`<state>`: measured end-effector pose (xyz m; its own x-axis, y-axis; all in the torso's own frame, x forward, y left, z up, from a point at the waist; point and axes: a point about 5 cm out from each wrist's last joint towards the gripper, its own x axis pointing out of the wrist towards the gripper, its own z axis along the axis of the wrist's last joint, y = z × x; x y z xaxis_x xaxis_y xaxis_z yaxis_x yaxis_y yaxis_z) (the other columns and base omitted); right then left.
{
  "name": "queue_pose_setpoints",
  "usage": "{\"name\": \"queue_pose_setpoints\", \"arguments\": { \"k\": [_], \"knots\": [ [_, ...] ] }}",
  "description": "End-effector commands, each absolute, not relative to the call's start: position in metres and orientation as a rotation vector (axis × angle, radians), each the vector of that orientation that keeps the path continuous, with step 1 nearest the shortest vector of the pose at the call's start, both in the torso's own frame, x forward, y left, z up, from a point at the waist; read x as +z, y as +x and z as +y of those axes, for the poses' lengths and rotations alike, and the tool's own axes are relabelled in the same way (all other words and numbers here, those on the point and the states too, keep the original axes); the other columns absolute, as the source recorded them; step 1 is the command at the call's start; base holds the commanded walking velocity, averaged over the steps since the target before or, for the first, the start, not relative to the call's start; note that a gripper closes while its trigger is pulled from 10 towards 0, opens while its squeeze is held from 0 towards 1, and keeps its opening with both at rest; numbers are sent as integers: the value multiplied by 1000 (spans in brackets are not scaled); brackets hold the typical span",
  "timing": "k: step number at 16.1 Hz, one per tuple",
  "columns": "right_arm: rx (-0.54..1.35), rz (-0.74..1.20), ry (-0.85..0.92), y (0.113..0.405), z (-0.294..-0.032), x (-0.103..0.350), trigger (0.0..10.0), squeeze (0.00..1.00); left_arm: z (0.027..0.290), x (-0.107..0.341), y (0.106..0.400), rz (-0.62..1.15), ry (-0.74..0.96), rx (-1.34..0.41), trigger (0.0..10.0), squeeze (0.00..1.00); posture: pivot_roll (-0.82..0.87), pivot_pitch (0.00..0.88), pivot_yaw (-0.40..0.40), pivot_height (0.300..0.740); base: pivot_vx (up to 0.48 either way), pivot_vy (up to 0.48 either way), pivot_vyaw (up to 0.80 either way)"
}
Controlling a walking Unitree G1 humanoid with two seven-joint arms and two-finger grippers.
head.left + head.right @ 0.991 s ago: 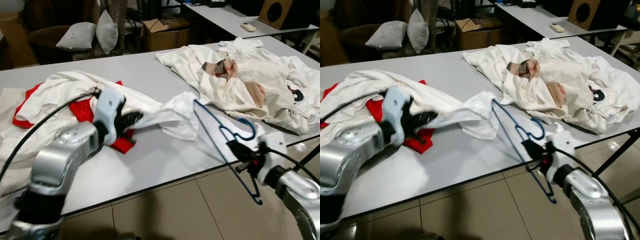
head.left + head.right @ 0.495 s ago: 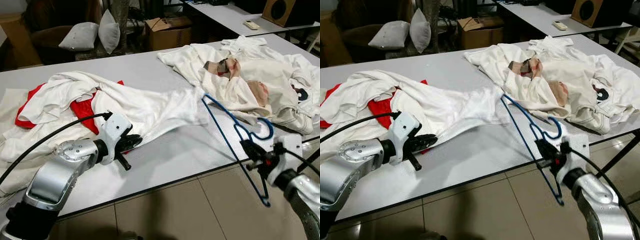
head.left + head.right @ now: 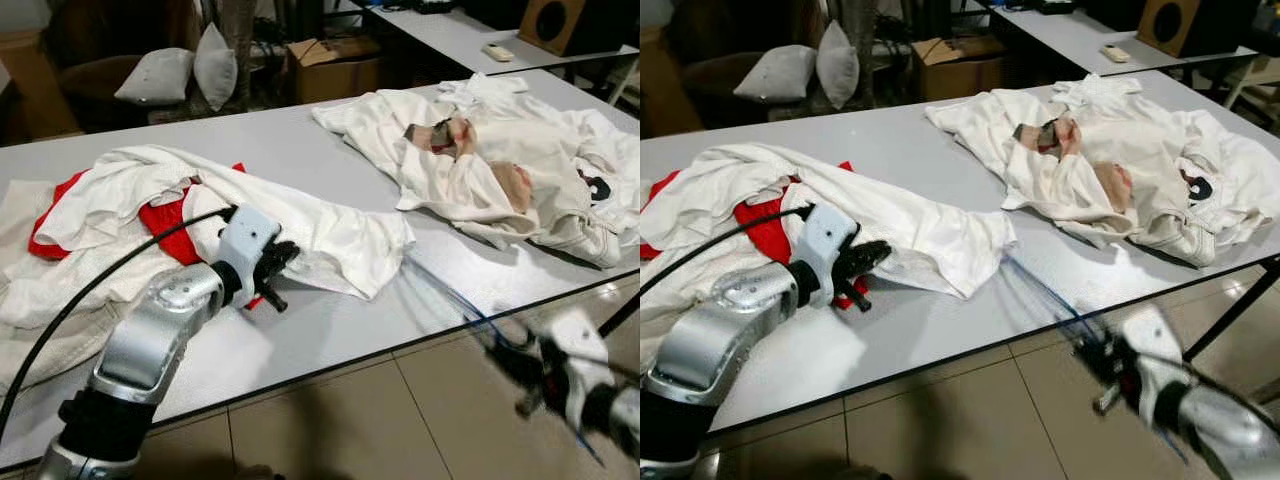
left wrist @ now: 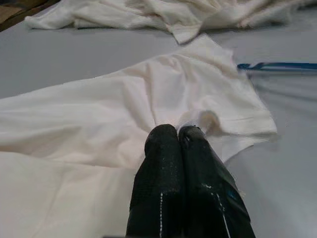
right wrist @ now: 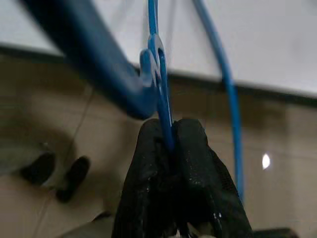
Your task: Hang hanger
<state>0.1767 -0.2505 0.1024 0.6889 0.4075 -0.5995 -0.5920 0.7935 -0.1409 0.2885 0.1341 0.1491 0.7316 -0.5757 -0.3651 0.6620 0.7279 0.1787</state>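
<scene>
A blue wire hanger (image 3: 452,298) lies low and motion-blurred across the table's front edge, its far end by the hem of a white shirt (image 3: 340,235). My right gripper (image 5: 166,130) is shut on the hanger near its hook, below the table edge and blurred in the eye views (image 3: 512,362). My left gripper (image 3: 274,268) rests on the table, shut on a fold of the white shirt (image 4: 163,89). In the left wrist view the hanger (image 4: 277,66) shows beyond the shirt's corner.
A red garment (image 3: 165,218) lies under white cloth at the left. A heap of white clothes (image 3: 500,150) covers the grey table (image 3: 330,320) at the right. Behind are a cardboard box (image 3: 335,62), cushions (image 3: 155,75) and a second table (image 3: 450,35).
My right arm has dropped and swung with the hanger, which now lies low by the shirt's hem. The shirt has slackened into a fold. My left gripper has shifted slightly back, still holding cloth.
</scene>
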Motion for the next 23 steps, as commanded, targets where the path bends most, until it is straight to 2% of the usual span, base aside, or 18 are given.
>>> {"name": "queue_pose_setpoints", "arguments": {
  "k": [1, 2, 3, 5, 6, 8, 11, 12, 19, 23],
  "knots": [
    [592, 625, -318, 173, -252, 100, 10000, 0, 136, 146, 288, 306, 340, -693, 0, 0, -3, 0, 58, 740, 0, 0, 0],
    [600, 607, -324, 173, -254, 106, 10000, 0, 138, 141, 285, 329, 384, -706, 0, 0, -6, 0, 58, 740, 0, 0, 0],
    [612, 570, -331, 173, -257, 116, 10000, 0, 143, 133, 280, 364, 456, -726, 902, 0, -5, 0, 55, 740, 0, 0, 0],
    [633, 511, -305, 175, -256, 129, 10000, 0, 148, 130, 278, 377, 496, -722, 4980, 0, -4, 0, 53, 740, 0, 0, 0],
    [687, 478, -267, 174, -250, 135, 10000, 0, 143, 138, 279, 323, 391, -736, 10000, 1000, -6, 0, 47, 740, 0, 0, 0],
    [709, 469, -252, 173, -245, 135, 10000, 0, 139, 143, 277, 288, 380, -780, 10000, 1000, -4, 0, 41, 740, 0, 0, 0],
    [685, 431, -226, 180, -240, 132, 10000, 0, 144, 135, 273, 276, 578, -832, 10000, 1000, -6, 0, 35, 740, 0, 0, 0],
    [686, 422, -208, 182, -237, 130, 10000, 0, 145, 131, 273, 289, 624, -843, 10000, 0, -6, 0, 33, 740, 0, 0, 0],
    [704, 418, -189, 182, -229, 126, 10000, 0, 142, 127, 275, 257, 622, -885, 10000, 0, -10, 0, 30, 740, 0, 0, 0],
    [718, 424, -187, 183, -228, 123, 10000, 0, 140, 123, 273, 278, 549, -926, 10000, 0, -6, 0, 30, 740, 0, 0, 0]
  ]
}}
